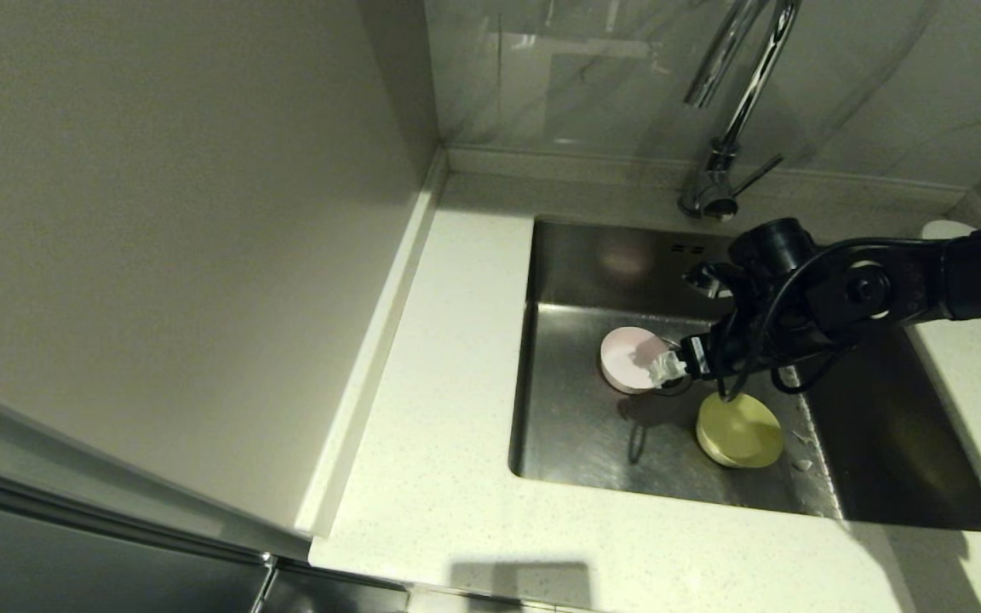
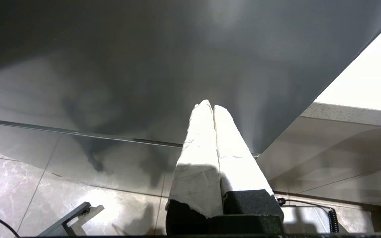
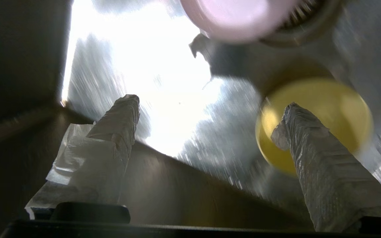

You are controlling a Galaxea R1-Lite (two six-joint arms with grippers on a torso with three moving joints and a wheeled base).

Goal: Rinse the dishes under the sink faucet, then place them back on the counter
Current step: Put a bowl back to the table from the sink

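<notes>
Two bowls lie in the sink (image 1: 593, 255): the pale pink bowl (image 1: 627, 358) (image 3: 236, 16) towards the back and the yellow-green bowl (image 1: 739, 430) (image 3: 342, 109) towards the front. My right gripper (image 1: 686, 375) (image 3: 210, 102) hangs open and empty over the basin between them. One finger is by the pink bowl's right rim, the other above the yellow-green bowl's back edge. A white round shape, probably the white bowl (image 1: 946, 228), shows on the counter at the far right, partly behind my arm. The chrome faucet (image 1: 737, 102) rises behind the sink. My left gripper (image 2: 209, 105) is shut and empty, below the counter.
Off-white counter (image 1: 456, 383) runs left of and in front of the sink. A tall pale panel (image 1: 201, 255) walls off the left side. The strainer drain (image 3: 303, 19) sits beside the pink bowl. My right arm (image 1: 882, 289) crosses the sink's back right.
</notes>
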